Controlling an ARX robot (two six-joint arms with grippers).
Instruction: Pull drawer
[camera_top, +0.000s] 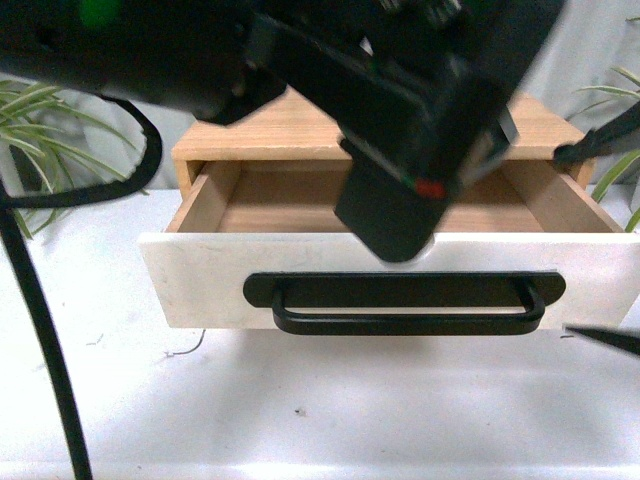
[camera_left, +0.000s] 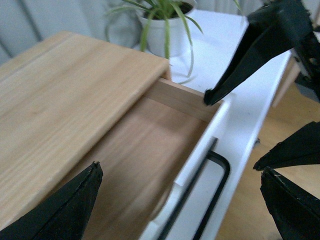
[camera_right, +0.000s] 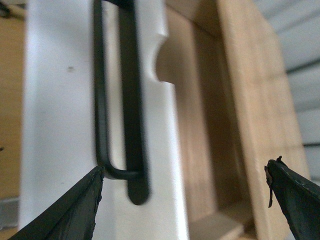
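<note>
The drawer (camera_top: 200, 280) is pulled far out of its wooden box (camera_top: 300, 130) toward the desk's (camera_top: 300, 420) front edge, the left gripper (camera_left: 177, 207) and right gripper (camera_right: 182, 200) are spread wide holding nothing, so I think little is left

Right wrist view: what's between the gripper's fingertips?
Right wrist view shows the drawer: white front, end of black bar handle, bare wooden inside. The right gripper is open across it.

I see the drawer (camera_top: 200, 280) front in matt white paint, and its inner walls are bare pale wood. The handle (camera_top: 400, 322) looks like smooth, satin-black metal. The cabinet (camera_left: 65, 95) top is light wood with fine grain. The table (camera_top: 300, 430) is smooth and white.
</note>
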